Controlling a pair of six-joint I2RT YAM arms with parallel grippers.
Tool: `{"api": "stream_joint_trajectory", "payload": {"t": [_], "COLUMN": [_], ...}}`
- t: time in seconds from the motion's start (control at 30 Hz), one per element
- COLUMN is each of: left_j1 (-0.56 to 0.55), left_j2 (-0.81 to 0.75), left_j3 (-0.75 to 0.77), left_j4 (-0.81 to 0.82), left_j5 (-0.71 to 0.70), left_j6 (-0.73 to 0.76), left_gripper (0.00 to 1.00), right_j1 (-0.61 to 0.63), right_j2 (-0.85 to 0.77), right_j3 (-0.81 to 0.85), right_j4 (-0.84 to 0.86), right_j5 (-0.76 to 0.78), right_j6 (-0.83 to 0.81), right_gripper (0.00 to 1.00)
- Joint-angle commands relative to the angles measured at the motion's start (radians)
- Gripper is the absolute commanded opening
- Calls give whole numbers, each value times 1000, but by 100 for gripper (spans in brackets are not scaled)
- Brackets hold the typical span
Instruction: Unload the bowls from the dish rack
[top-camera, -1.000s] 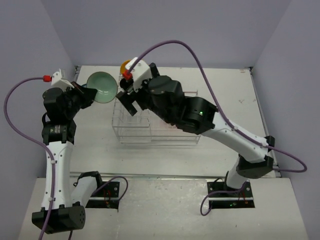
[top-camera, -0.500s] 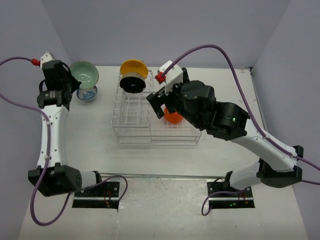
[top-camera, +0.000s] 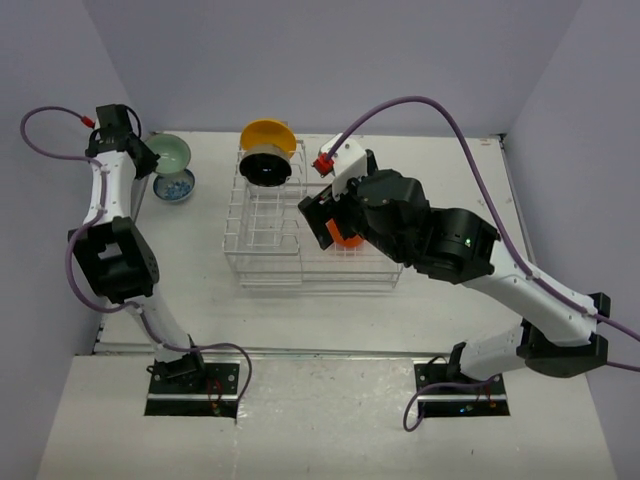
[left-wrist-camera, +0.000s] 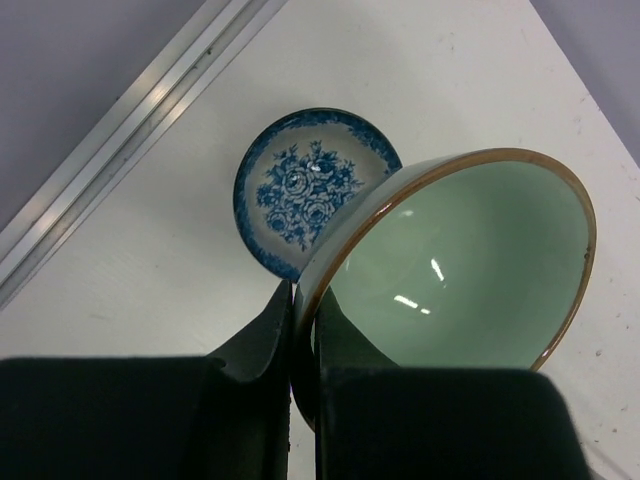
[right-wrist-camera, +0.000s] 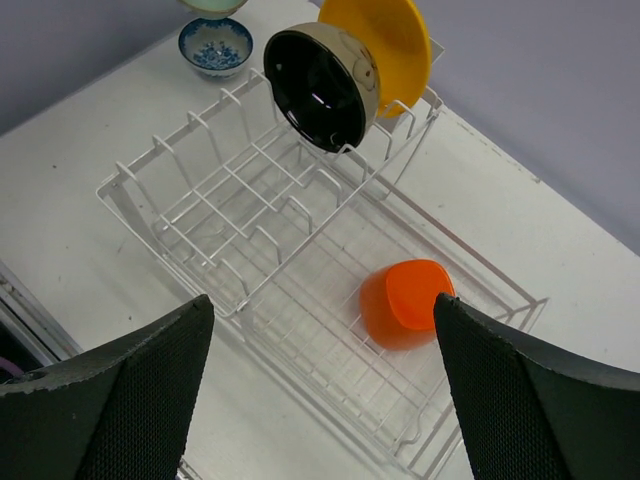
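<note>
Top cam: left arm is stretched to the far-left corner of the table (top-camera: 450, 200). The left claw (top-camera: 150, 160) is at the rim of the green bowl (top-camera: 171, 152), which sits off the rack (top-camera: 262, 250), just behind the blue bowl (top-camera: 175, 186). The blue bowl stands on the table, left of the rack. Yellow bowl (top-camera: 268, 134) and black bowl (top-camera: 265, 168) stand on edge in the rack's tall slotted part, far end, black one in front of the yellow. Right claw (top-camera: 322, 218) hangs over the low basket part. Orange bowl (top-camera: 346, 238) is in the basket, partly hidden by the right arm.

Left wrist cam: left claw (left-wrist-camera: 303, 312) is pinched on the green bowl (left-wrist-camera: 460, 270) at its brown rim, one finger outside, one inside. The bowl is tilted, opening toward the cam. Blue bowl (left-wrist-camera: 310, 190) is upright on the table behind it, w/ its near edge covered by the green one. Can't tell if the green bowl touches the table or the blue bowl.

Right wrist cam: right claw (right-wrist-camera: 320, 305) is spread wide, nothing between the fingers (right-wrist-camera: 130, 390), well above the rack (right-wrist-camera: 200, 200). Orange bowl (right-wrist-camera: 400, 305) lies tipped in the basket, base toward the cam. Black bowl (right-wrist-camera: 320, 85) leans in the slots, opening toward the empty slots, w/ the yellow bowl (right-wrist-camera: 385, 40) right behind it. Blue bowl (right-wrist-camera: 215, 45) is on the table beyond the rack.
</note>
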Motion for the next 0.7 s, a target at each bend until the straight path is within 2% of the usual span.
{"api": "stream_joint_trajectory", "payload": {"t": [0.0, 0.13, 0.33, 0.67], "left_j1": [3, 14, 30, 38], "left_j2": [35, 173, 268, 281], "left_j3": [128, 224, 297, 209], "left_j4": [90, 84, 88, 112], "left_j5": [74, 123, 160, 166], "left_j6": [14, 15, -21, -55], "left_gripper": [0, 0, 0, 0], "right_j1": [1, 2, 1, -10], "right_j2": [-21, -26, -40, -23], "right_j3": [6, -2, 18, 53], "right_j4": [-28, -45, -82, -86], "right_j5": [7, 37, 70, 98], "right_j6": [36, 46, 71, 45], "right_gripper": [90, 89, 89, 89]}}
